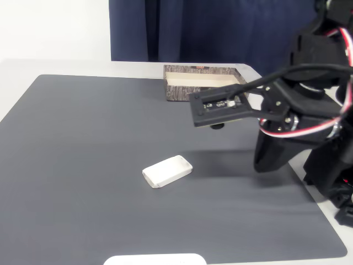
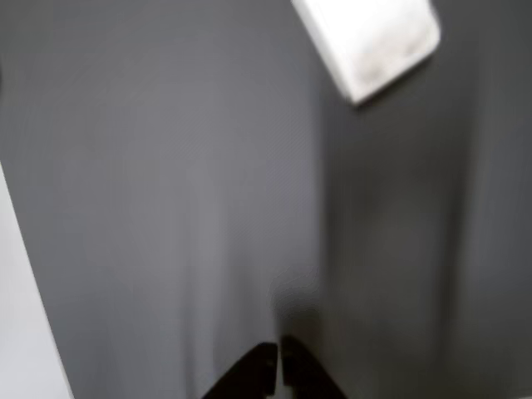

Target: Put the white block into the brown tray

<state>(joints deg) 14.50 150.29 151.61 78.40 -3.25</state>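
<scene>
The white block (image 1: 167, 170) lies flat on the dark grey mat, near the middle and towards the front. In the wrist view the white block (image 2: 370, 41) sits at the top right, blurred. The brown tray (image 1: 182, 94) stands at the mat's far edge, its cream inside showing and partly covered by the arm's camera plate. My gripper (image 1: 265, 164) hangs to the right of the block and well apart from it, pointing down at the mat. In the wrist view my gripper (image 2: 278, 366) has its tips together, shut on nothing.
The black arm (image 1: 314, 110) fills the right side, with red and white wires. A wider white rounded shape (image 1: 154, 259) pokes in at the mat's front edge. A dark blue curtain (image 1: 209, 27) hangs behind the table. Bare mat lies left of the block.
</scene>
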